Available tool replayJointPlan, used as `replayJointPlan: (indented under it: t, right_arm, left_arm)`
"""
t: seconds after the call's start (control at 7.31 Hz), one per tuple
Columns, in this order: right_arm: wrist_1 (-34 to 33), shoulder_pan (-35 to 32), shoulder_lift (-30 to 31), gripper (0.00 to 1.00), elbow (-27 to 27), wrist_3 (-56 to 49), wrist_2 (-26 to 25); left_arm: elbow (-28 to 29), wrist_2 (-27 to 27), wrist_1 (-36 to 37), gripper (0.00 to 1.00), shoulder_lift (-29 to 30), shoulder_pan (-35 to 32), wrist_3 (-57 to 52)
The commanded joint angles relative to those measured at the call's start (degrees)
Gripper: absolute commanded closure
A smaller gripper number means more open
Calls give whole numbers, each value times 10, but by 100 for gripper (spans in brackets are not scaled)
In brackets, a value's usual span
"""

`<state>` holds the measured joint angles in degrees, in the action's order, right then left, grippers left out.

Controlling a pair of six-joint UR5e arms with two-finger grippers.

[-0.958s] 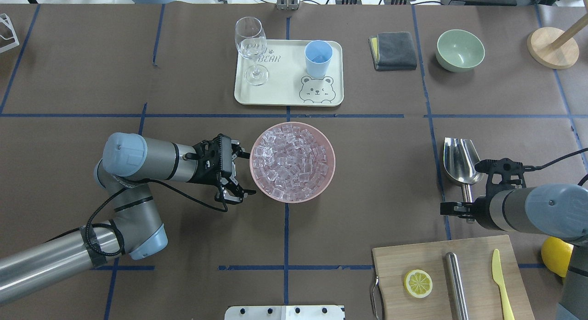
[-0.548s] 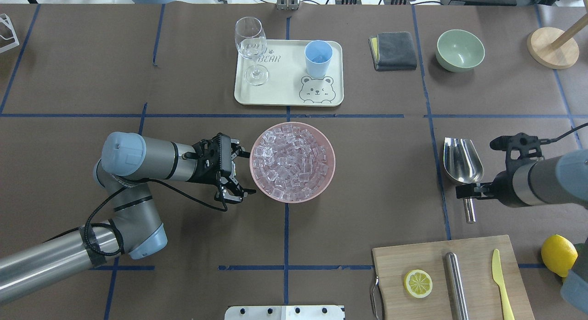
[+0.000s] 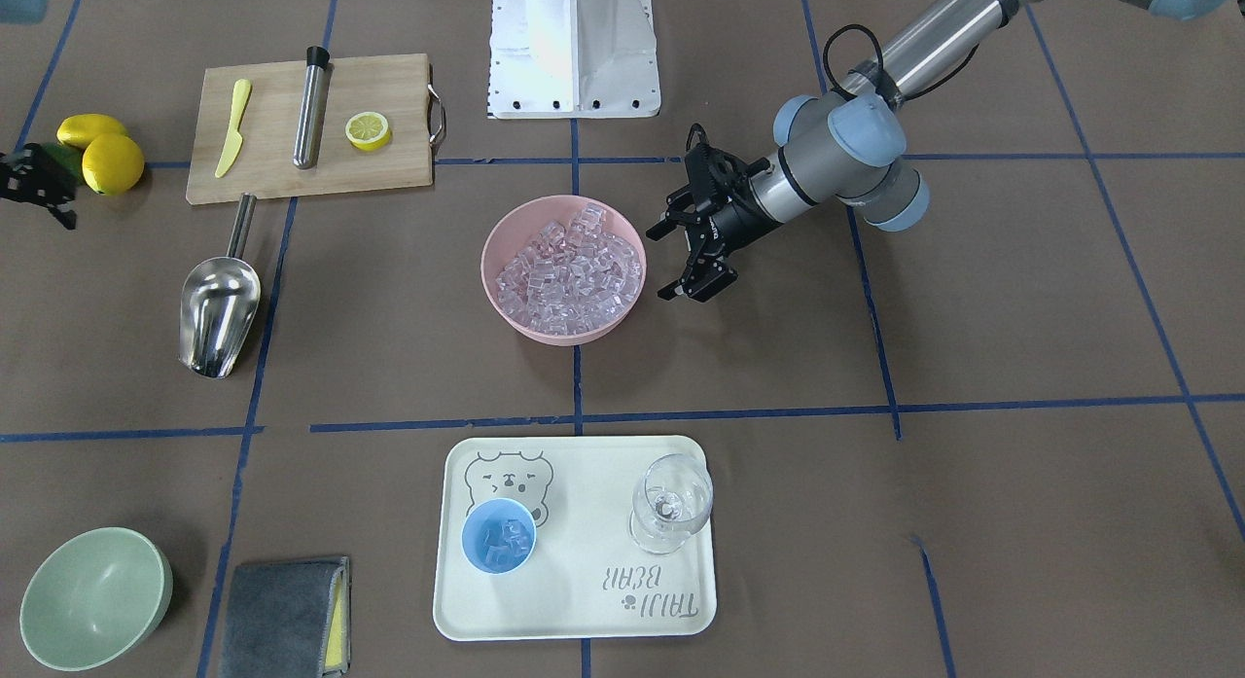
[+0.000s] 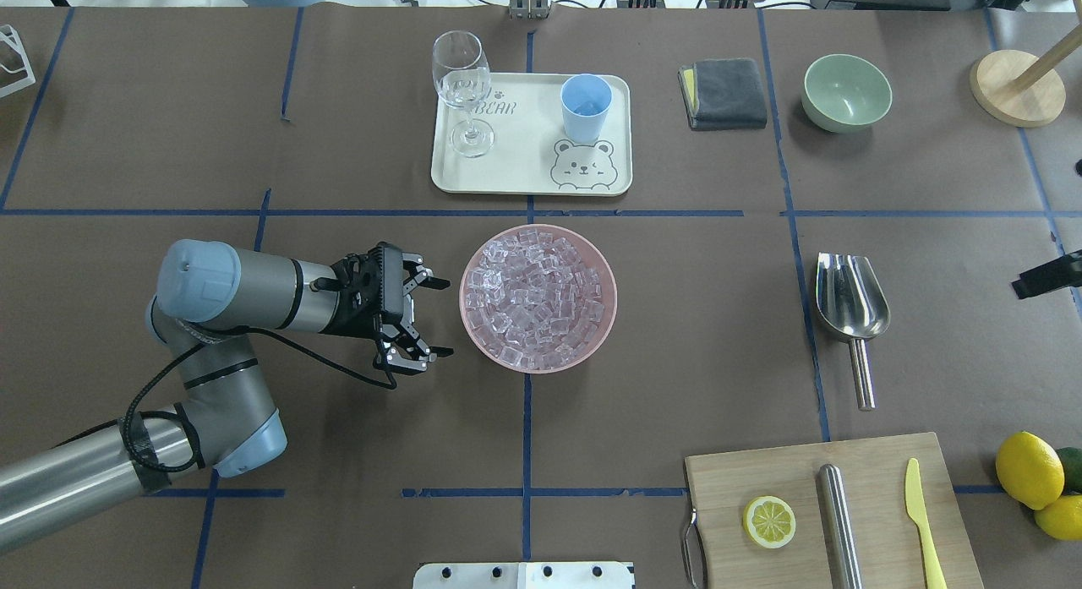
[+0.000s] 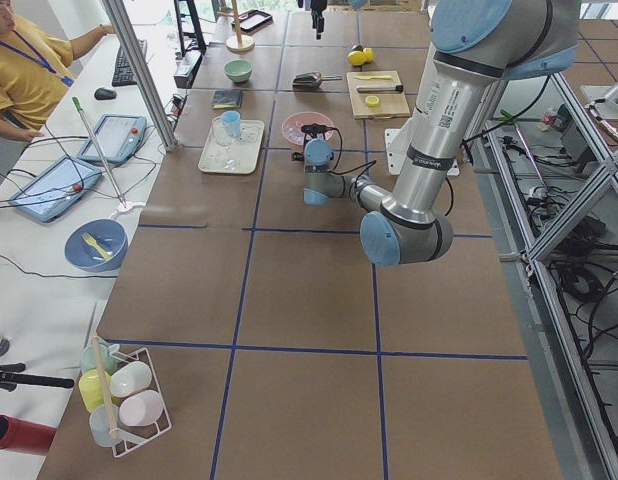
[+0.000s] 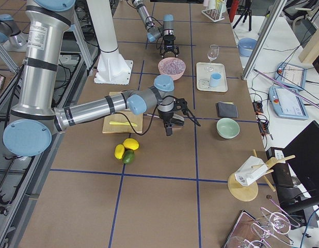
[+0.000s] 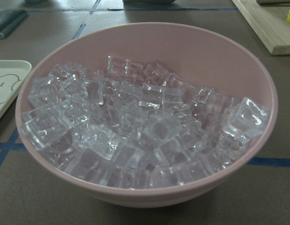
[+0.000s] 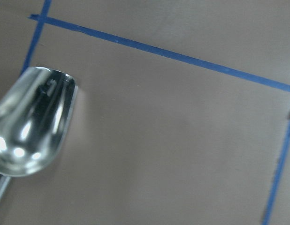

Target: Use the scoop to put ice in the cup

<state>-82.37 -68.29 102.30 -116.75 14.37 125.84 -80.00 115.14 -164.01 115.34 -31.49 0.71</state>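
The ice (image 4: pixel 537 297) is heaped in a pink bowl (image 4: pixel 610 295) at the table's middle, and it fills the left wrist view (image 7: pixel 135 136). The light-blue cup (image 4: pixel 586 107) stands on a cream tray (image 4: pixel 524 173); the front view shows a few cubes inside the cup (image 3: pixel 498 534). The steel scoop (image 4: pixel 849 297) lies free on the table, right of the bowl, empty (image 8: pixel 32 126). My left gripper (image 4: pixel 435 317) is open and empty, just left of the bowl. My right gripper (image 3: pixel 37 187) is above the table, clear of the scoop, its fingers spread.
A wine glass (image 4: pixel 461 73) shares the tray. A grey cloth (image 4: pixel 723 93), a pale-green bowl (image 4: pixel 847 92) and a wooden stand (image 4: pixel 1014 86) are at the back right. A cutting board (image 4: pixel 879 475) with lemon slice, steel tube and yellow knife is front right, with lemons (image 4: pixel 1027 469) beside it.
My right arm has drawn back from the scoop's handle to the right; the scoop stays on the table. My left gripper has backed slightly left, away from the bowl.
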Motion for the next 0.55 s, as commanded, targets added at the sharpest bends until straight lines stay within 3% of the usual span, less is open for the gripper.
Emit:
replayJointPlan:
  t: [0.0, 0.14, 0.41]
  right_arm:
    - [-98, -151, 45, 0, 0, -257, 41]
    - [-125, -191, 71, 0, -7, -287, 42]
    - [-147, -198, 79, 0, 4, -270, 69]
  left_arm:
    - [-4, 55, 5, 0, -15, -44, 2]
    - [-4, 54, 9, 0, -28, -73, 4]
    - [-6, 59, 35, 0, -56, -129, 3]
